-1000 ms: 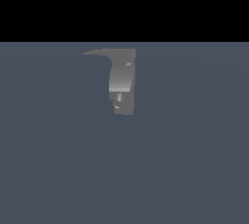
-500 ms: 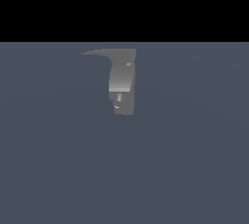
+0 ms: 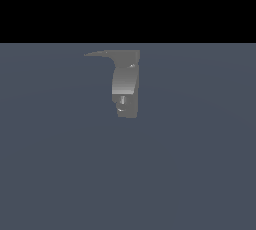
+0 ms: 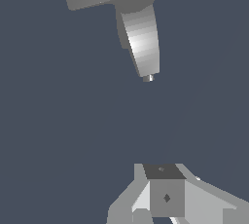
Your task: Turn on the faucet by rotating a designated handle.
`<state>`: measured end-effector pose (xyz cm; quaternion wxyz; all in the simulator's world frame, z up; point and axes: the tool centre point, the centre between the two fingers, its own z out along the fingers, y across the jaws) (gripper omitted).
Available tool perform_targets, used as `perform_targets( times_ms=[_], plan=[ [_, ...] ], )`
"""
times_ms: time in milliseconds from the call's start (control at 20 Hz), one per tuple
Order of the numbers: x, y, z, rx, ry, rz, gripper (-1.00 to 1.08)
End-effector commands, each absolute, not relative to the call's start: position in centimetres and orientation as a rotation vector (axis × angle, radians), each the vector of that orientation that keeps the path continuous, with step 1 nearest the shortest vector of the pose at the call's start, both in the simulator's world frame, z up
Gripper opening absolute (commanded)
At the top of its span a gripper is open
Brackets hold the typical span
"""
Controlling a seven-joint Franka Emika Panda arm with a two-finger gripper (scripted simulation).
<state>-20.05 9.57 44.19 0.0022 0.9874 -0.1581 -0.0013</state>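
Grey faucet (image 3: 125,84) standing on the blue-grey worktop (image 3: 200,164), thin handle (image 3: 102,53) pointing toward the exterior view's left, hand (image 4: 165,196) lying well apart from it, cut off by the wrist view's edge, grip state impossible to tell

Grey metallic faucet (image 3: 125,81), dark-grey handle (image 3: 100,54), slate-blue floor (image 3: 200,164), black backdrop (image 3: 128,4)

Bare simulator scene, not any real room — flat blue-grey ground (image 3: 190,174) runs to a straight horizon under a solid black backdrop (image 3: 128,4). Only furnishing is a lone grey faucet (image 3: 125,86) standing free on that plane (no sink, no counter). Flat shading and faceted shapes — plainly rendered.
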Motion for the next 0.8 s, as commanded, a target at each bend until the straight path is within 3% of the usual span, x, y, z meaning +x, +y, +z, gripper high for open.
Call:
perform_targets(
  times_ms=[0, 750],
  plan=[
    [-19.1, 10.6, 43.5, 3.085, -0.576, -0.005, -1.00],
    [-12.3, 15.3, 39.3, 2.971, -1.033, -0.007, -1.00]
  ],
)
